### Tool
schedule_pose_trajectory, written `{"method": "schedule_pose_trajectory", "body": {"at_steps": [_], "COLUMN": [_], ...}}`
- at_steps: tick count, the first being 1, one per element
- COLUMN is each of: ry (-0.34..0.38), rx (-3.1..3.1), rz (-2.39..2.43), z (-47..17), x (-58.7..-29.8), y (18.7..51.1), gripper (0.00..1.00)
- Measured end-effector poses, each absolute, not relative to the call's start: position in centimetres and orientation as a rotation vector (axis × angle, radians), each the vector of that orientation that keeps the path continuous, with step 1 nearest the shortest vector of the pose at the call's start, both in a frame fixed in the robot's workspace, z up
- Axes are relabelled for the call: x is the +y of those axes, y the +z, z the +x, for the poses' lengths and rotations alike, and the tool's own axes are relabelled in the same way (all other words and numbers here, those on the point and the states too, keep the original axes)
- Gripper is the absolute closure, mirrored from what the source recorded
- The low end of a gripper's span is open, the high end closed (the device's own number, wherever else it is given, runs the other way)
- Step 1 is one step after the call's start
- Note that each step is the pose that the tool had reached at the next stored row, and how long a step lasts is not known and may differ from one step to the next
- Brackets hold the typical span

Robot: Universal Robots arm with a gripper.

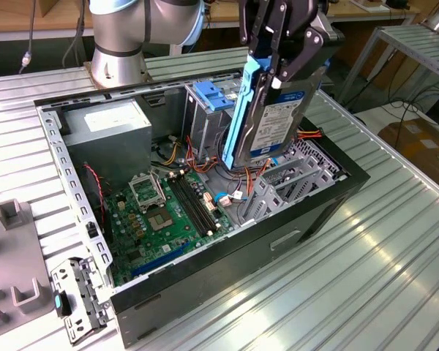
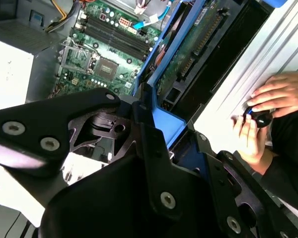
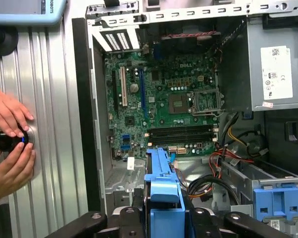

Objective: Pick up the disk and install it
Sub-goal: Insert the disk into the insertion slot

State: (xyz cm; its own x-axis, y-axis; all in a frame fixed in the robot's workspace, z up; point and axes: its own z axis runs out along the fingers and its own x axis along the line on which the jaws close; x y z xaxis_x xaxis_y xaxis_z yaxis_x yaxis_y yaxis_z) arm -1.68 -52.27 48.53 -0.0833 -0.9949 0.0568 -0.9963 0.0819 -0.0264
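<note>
My gripper (image 1: 278,69) is shut on the disk (image 1: 278,124), gripping it near its top end. The disk hangs on edge, nearly upright, above the open computer case (image 1: 278,234). Its lower end is over the cables beside the metal drive cage (image 1: 205,121). Its white label with a blue band faces the exterior view's right, and a blue side rail (image 1: 245,110) runs down its near edge. In the second wrist view the disk's green circuit side (image 2: 188,47) shows past the black fingers (image 2: 149,144). In the first wrist view its blue rail (image 3: 164,186) sticks out between the fingers.
Inside the case are a green motherboard (image 1: 168,212), a grey power-supply box (image 1: 110,135), a blue latch (image 1: 212,95) on the cage and loose coloured cables (image 3: 223,158). A person's hands (image 3: 10,144) rest on a black knob beside the case. Grey fixtures (image 1: 11,212) lie at the exterior view's left.
</note>
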Motion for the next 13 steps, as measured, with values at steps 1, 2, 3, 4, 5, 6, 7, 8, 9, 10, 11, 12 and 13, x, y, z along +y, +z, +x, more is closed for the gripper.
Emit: {"method": "schedule_pose_trajectory", "body": {"at_steps": [1,2,3,4,5,6,7,8,9,10,11,12,13], "ry": [0.09,0.09,0.091,0.091,0.093,0.099,0.101,0.102,0.103,0.103,0.103,0.103,0.103], "rx": [-2.293,-2.292,-2.292,-2.292,-2.293,-2.293,-2.293,-2.293,-2.292,-2.292,-2.292,-2.292,-2.292], "rz": [2.111,2.111,2.112,2.112,2.113,2.119,2.121,2.122,2.123,2.123,2.123,2.123,2.123], "z": [-1.3,-1.1,-0.9,-0.8,-0.7,-0.4,-0.4,-0.3,-0.2,-0.1,0.1,0.2,0.3], "x": [-52.3,-52.3,-52.3,-52.3,-52.3,-52.4,-52.5,-52.6,-52.8,-52.8,-52.9,-52.9,-52.9], "y": [48.5,48.5,48.4,48.4,48.4,48.3,48.2,48.2,48.1,48.1,48.0,48.0,48.0], "gripper": [0.63,0.63,0.63,0.63,0.63,0.63,0.63,0.63,0.63,0.63,0.63,0.63,0.63]}}
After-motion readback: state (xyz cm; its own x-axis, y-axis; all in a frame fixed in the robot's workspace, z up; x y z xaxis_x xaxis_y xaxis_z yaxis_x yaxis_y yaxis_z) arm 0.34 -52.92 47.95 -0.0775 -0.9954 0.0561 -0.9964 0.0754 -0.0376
